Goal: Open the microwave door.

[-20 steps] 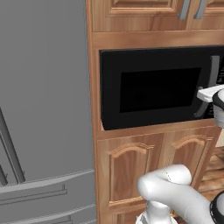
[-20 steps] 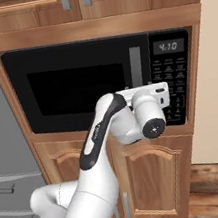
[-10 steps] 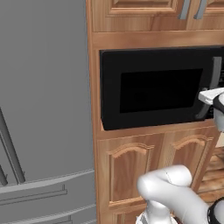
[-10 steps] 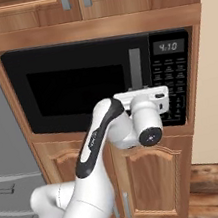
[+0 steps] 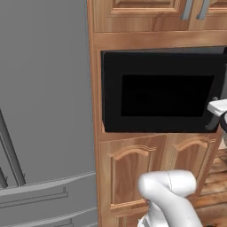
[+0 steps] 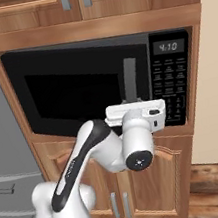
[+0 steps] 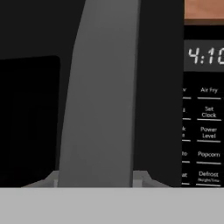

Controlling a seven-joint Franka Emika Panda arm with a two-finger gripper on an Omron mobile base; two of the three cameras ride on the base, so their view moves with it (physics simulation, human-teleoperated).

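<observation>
The microwave door is a glossy black panel with a dark window, and it stands slightly ajar from the wooden cabinet. Its grey vertical bar handle stands at the door's right edge, beside the keypad. My gripper is pressed up to the lower end of that handle, and the white hand hides the fingers. Seen from the left base, the hand pokes in at the door's right edge. The hand view has the handle very close and dead centre. The fingertips show at the bottom there, one on each side of the handle.
The control panel with a 4:10 clock sits right of the handle. A large grey fridge stands to the left. Brown cabinet doors lie below the microwave, and more hang above it. A beige wall is at the right.
The hand has dropped slightly and shifted a little left along the handle's lower end. The wrist and forearm have sunk lower. The door has begun to swing open.
</observation>
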